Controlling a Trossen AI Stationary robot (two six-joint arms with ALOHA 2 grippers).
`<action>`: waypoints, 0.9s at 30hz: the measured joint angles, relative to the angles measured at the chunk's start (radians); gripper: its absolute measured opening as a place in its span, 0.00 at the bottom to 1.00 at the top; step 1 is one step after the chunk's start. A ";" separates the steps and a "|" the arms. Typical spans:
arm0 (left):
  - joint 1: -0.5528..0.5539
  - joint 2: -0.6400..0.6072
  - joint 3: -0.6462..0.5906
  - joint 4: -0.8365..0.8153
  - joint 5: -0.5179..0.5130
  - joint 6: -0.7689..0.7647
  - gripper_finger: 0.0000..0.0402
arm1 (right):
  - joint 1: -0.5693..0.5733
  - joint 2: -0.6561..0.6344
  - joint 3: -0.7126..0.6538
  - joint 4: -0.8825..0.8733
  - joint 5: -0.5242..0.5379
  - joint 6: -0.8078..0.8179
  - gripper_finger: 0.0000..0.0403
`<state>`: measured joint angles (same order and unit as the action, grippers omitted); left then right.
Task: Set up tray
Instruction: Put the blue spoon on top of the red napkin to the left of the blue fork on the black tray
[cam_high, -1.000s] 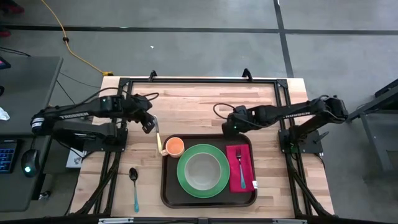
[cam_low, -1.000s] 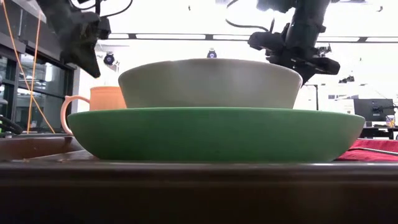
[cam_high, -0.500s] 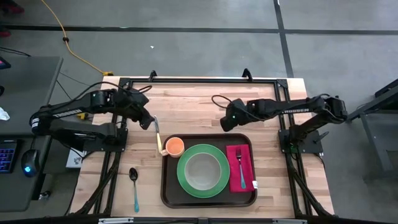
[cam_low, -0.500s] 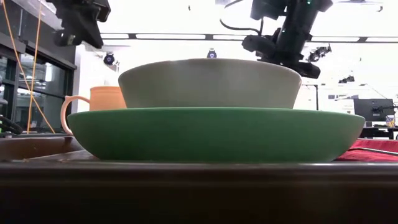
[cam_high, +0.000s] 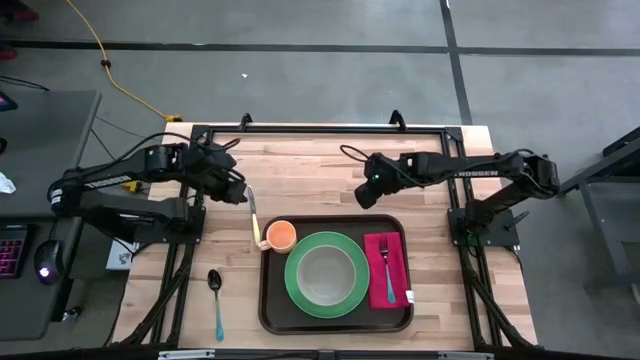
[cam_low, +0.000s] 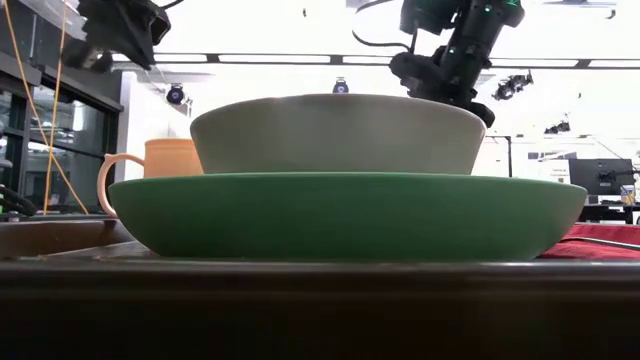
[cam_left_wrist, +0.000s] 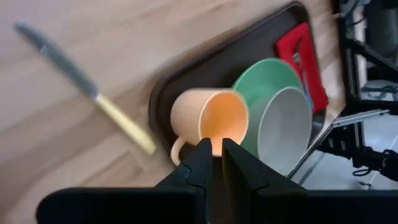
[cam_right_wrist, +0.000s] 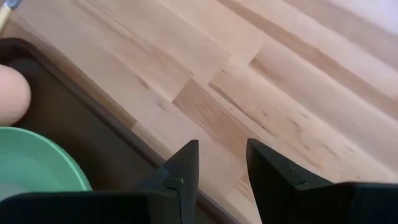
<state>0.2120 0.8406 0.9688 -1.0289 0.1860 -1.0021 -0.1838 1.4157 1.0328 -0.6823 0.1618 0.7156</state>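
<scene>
The dark brown tray (cam_high: 272, 300) lies on the wooden table at the near middle. On it a green plate (cam_high: 296, 290) carries a pale bowl (cam_high: 326, 273). An orange cup (cam_high: 281, 236) stands in the tray's far left corner, and a fork (cam_high: 387, 262) lies on a magenta napkin (cam_high: 397, 262) at its right. A yellow-handled knife (cam_high: 255, 222) lies on the table just left of the tray. My left gripper (cam_high: 240, 195) hangs slightly open and empty above the knife's far end. My right gripper (cam_high: 363, 198) hovers open and empty beyond the tray's far rim.
A spoon with a teal handle (cam_high: 216, 300) lies on the table left of the tray, near the front edge. Bare wood stretches between the tray and the table's far edge. A black frame runs round the tabletop.
My left gripper has risen away from the knife and rolled about its own axis. My right gripper has drawn back from the tray's far rim toward the table's far edge and has also rolled. Nothing on the table has shifted.
</scene>
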 joint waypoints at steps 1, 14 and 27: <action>-0.014 0.000 0.000 -0.017 -0.001 -0.026 0.17 | -0.003 -0.007 0.000 0.001 0.000 -0.010 0.28; -0.296 0.030 0.000 -0.137 -0.141 -0.464 0.17 | -0.068 -0.097 0.000 0.013 0.037 -0.110 0.28; -0.579 0.186 0.000 -0.126 -0.229 -0.787 0.17 | -0.128 -0.095 0.000 0.015 0.205 -0.425 0.28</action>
<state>-0.3669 1.0266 0.9684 -1.1554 -0.0429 -1.7890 -0.3120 1.3209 1.0328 -0.6671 0.3666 0.2908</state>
